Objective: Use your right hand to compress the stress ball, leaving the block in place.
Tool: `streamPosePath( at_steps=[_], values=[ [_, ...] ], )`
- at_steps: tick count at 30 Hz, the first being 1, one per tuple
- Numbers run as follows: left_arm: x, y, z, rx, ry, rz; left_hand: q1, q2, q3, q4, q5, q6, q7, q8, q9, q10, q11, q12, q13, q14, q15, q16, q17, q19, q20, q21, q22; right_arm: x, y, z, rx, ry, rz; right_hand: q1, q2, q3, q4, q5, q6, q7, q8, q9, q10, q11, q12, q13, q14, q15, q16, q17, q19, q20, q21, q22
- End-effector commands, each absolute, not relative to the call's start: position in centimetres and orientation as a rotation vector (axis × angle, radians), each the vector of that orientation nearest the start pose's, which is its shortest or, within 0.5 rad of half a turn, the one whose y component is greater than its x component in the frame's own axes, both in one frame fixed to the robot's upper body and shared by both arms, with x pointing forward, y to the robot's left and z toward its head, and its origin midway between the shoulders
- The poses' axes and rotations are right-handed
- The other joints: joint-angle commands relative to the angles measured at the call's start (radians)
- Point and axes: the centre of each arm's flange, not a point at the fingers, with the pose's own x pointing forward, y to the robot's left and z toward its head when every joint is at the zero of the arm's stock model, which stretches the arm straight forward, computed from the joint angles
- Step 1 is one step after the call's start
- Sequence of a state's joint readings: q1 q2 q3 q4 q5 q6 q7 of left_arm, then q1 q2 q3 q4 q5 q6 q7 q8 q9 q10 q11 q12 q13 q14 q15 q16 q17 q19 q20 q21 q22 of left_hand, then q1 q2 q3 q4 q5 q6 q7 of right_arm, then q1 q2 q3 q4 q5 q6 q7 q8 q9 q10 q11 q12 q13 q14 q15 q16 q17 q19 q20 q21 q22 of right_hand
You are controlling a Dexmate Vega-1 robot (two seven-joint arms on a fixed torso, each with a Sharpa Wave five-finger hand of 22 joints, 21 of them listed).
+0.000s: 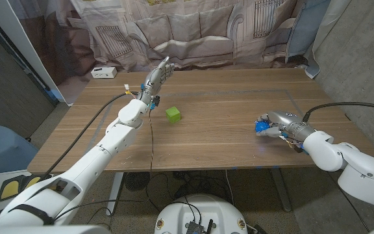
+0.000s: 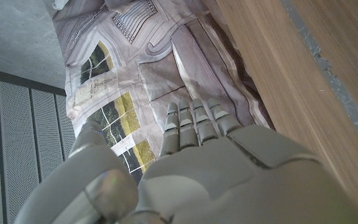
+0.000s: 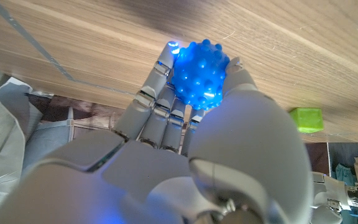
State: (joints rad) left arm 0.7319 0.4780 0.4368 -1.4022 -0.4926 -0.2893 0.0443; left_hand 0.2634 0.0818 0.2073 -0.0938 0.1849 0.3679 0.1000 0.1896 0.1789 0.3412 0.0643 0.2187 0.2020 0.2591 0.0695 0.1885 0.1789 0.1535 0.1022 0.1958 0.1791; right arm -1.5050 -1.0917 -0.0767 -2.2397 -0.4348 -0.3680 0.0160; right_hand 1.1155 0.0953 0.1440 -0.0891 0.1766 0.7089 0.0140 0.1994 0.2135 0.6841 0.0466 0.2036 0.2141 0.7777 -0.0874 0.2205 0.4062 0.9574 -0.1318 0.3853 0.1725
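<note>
The right hand [image 3: 185, 143] wraps its fingers [image 3: 157, 93] around the knobbly blue ball [image 3: 199, 73], likely soft and light, best squeezed around its middle, well apart from the green block [image 1: 173, 114]; the left hand [image 1: 156, 79] hovers beyond the block, fingers spread

A wooden table [image 1: 226, 110] with a matt, fine-grained top carries a green block [image 1: 173, 115], smooth-faced and dull in finish. The stress ball [image 3: 199, 73] is a glossy, translucent blue, its surface studded all over with small rounded bumps (light glints off several). The right hand [image 1: 279, 125] gripping it and the raised left hand [image 1: 156, 79] look like smooth grey plastic with a satin sheen. Behind the table hangs a printed cloth backdrop [image 1: 193, 29], soft, matt and creased.
</note>
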Motion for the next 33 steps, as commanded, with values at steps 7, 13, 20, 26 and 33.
streamPosePath(
  at_steps=[7,13,20,26,33],
  values=[
    [63.3,22.9,5.2,0.087,-0.763,-0.245,-0.001,0.006,0.000,-0.006,-0.002,0.007,0.001,0.003,0.005,0.000,-0.003,-0.001,0.005,0.009,-0.001,0.002,0.003,-0.002,0.004,0.003,0.001,48.5,-28.1,-6.9,-1.504,-0.443,0.084,-0.009,0.000,0.004,-0.008,0.005,0.000,-0.001,0.001,0.002,-0.007,0.004,0.001,0.001,-0.015,-0.023,0.003,0.003,-0.012,0.004,-0.007,0.003],
    [63.2,23.0,5.1,0.087,-0.761,-0.243,-0.001,0.006,0.001,-0.006,-0.002,0.007,0.000,0.003,0.005,0.002,-0.003,-0.001,0.005,0.008,-0.001,0.001,0.003,-0.002,0.004,0.003,0.001,48.6,-27.7,-7.0,-1.525,-0.454,0.094,-0.015,0.003,0.003,-0.006,0.005,0.000,-0.002,0.001,0.002,-0.007,0.002,0.001,0.001,-0.018,-0.023,0.003,0.005,-0.012,0.005,-0.008,0.003],
    [63.1,23.2,4.9,0.085,-0.755,-0.241,-0.001,0.006,0.001,-0.006,-0.002,0.006,0.001,0.002,0.005,0.000,-0.004,-0.001,0.005,0.008,-0.001,0.002,0.003,-0.002,0.004,0.003,0.001,48.9,-27.3,-7.1,-1.575,-0.453,0.097,-0.017,0.004,0.004,-0.007,0.005,-0.002,-0.001,0.000,0.001,-0.008,0.003,0.002,0.001,-0.023,-0.019,0.002,0.004,-0.014,0.004,-0.010,0.003],
    [63.0,23.3,4.7,0.086,-0.755,-0.238,-0.002,0.006,0.001,-0.007,-0.002,0.006,0.002,0.002,0.005,0.000,-0.002,-0.001,0.005,0.008,0.000,0.002,0.003,-0.002,0.004,0.004,0.001,49.1,-27.2,-7.2,-1.588,-0.448,0.109,-0.020,0.004,0.004,-0.008,0.005,-0.004,-0.003,-0.001,0.001,-0.012,0.003,0.001,0.001,-0.024,-0.020,0.002,0.004,-0.017,0.005,-0.013,0.003],
    [62.9,23.5,4.7,0.084,-0.756,-0.236,-0.002,0.006,0.002,-0.007,-0.002,0.006,0.001,0.002,0.005,0.002,-0.003,-0.001,0.005,0.009,-0.001,0.002,0.003,-0.003,0.003,0.003,0.001,49.5,-27.0,-7.5,-1.616,-0.443,0.110,-0.022,0.006,0.004,-0.009,0.005,-0.005,-0.003,-0.001,0.000,-0.016,0.001,0.000,0.001,-0.027,-0.018,0.001,0.004,-0.019,0.005,-0.016,0.003]
  ],
)
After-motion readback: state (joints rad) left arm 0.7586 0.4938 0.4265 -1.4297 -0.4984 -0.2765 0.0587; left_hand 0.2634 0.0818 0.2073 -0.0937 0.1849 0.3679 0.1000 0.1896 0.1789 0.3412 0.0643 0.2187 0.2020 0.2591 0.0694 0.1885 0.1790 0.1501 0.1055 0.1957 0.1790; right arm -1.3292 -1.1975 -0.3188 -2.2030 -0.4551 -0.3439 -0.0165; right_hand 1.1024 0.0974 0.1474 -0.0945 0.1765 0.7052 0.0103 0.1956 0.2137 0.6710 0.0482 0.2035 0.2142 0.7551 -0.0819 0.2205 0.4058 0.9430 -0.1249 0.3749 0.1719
